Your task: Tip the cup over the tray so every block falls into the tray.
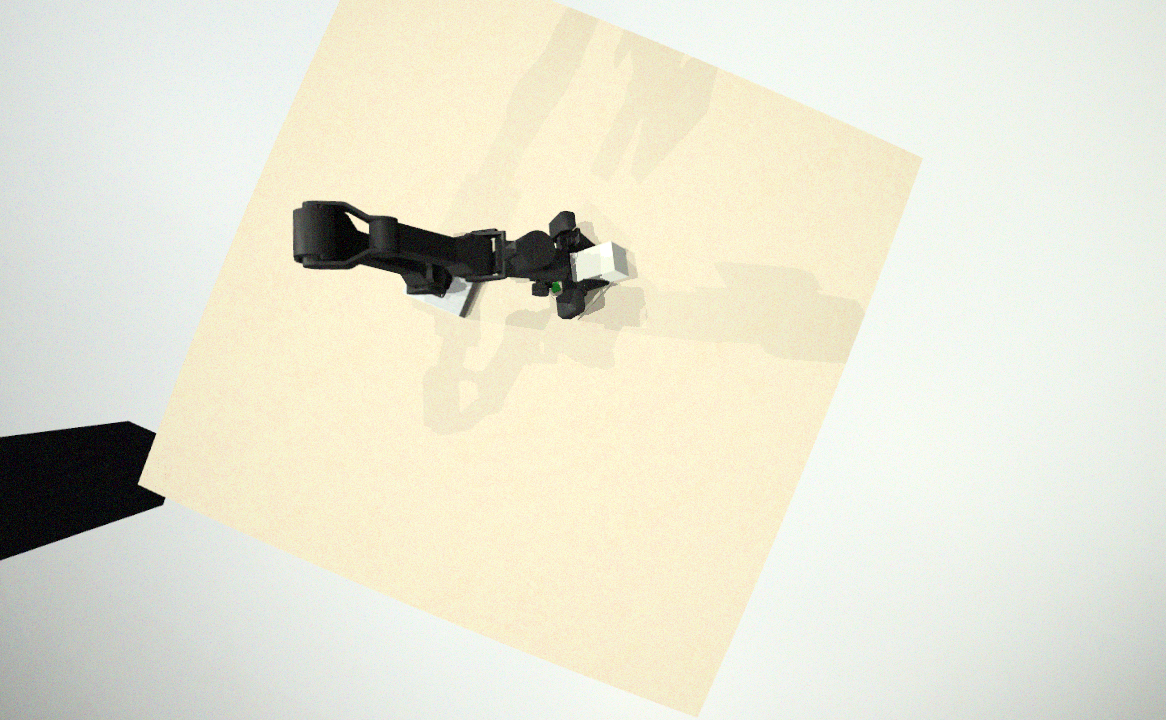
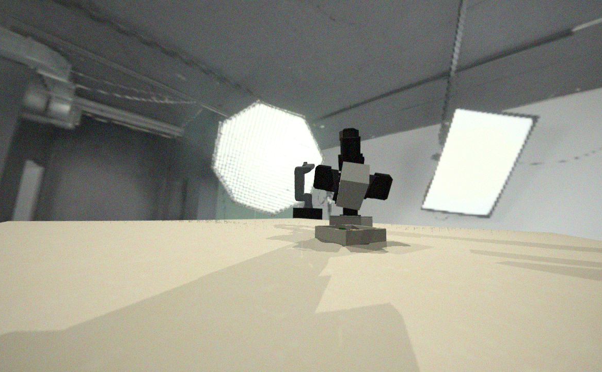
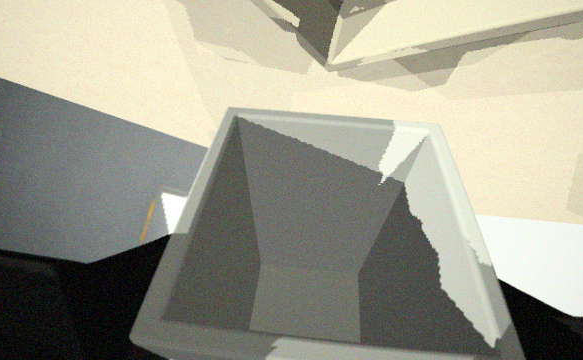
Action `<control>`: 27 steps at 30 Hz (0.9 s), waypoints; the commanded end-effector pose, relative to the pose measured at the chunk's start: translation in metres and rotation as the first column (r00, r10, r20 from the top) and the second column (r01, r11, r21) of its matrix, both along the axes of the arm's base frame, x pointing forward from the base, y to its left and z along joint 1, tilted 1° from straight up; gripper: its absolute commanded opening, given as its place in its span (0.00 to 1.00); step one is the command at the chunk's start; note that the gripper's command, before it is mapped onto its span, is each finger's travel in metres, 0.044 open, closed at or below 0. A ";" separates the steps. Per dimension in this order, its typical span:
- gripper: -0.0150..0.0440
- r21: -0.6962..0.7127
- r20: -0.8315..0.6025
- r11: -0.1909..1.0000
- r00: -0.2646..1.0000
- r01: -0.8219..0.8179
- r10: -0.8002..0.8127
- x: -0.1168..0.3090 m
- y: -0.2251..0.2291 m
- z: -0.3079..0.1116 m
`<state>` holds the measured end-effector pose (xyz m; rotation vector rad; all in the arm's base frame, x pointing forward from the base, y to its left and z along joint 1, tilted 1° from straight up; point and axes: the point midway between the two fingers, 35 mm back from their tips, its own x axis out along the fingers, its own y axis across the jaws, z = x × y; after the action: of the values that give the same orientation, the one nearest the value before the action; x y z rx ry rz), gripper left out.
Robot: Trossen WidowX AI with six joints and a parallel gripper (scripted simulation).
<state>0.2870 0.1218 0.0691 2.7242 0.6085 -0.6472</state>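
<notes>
My gripper (image 1: 580,262) (image 2: 353,183) (image 3: 315,225) is shut on the pale grey cup (image 1: 600,261) (image 2: 353,194) (image 3: 301,220), with a finger on either side. The cup is held tipped above the tray, its mouth turned down toward the arm. The wrist view shows its inside with no block in it. The shallow grey tray (image 2: 331,234) (image 3: 451,41) stands under the cup. A green block (image 1: 556,287) (image 2: 342,228) and a small orange piece (image 2: 353,230) show just over the tray's rim in the exterior view. The purple block is not seen; the tray's floor is mostly hidden.
The arm (image 1: 426,250) (image 2: 350,150) reaches over the table (image 1: 480,501) (image 2: 155,259) from a pale base (image 1: 444,300) (image 2: 350,221), which stands close behind the tray. A black beam (image 1: 41,492) lies outside the table's corner in the top view.
</notes>
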 end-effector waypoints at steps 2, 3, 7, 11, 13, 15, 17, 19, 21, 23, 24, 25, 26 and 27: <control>0.25 0.068 -0.018 0.997 0.999 0.043 -0.042 0.003 0.001 0.003; 0.25 0.068 -0.018 0.997 0.999 0.043 -0.042 0.003 0.001 0.003; 0.25 0.069 -0.017 0.997 0.999 0.043 -0.042 0.003 0.001 0.003; 0.25 0.078 0.002 0.996 0.999 0.041 -0.042 0.004 0.001 0.002; 0.25 0.083 0.014 0.996 0.999 0.040 -0.042 0.004 0.001 0.002; 0.25 0.088 0.025 0.995 0.999 0.039 -0.042 0.004 0.002 0.001; 0.25 0.093 0.037 0.995 0.998 0.038 -0.042 0.005 0.002 0.001; 0.25 0.098 0.048 0.994 0.998 0.037 -0.042 0.005 0.002 0.001; 0.25 0.103 0.059 0.994 0.997 0.036 -0.042 0.005 0.002 0.000; 0.25 0.108 0.070 0.994 0.997 0.035 -0.042 0.005 0.002 0.000; 0.25 0.111 0.075 0.993 0.996 0.034 -0.042 0.005 0.002 0.000; 0.25 0.113 0.081 0.993 0.996 0.033 -0.043 0.005 0.002 0.000; 0.25 0.116 0.086 0.993 0.995 0.033 -0.043 0.004 0.002 0.000; 0.25 0.118 0.092 0.993 0.995 0.032 -0.043 0.004 0.002 0.000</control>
<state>0.2922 0.1245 0.0709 2.8503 0.5981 -0.5223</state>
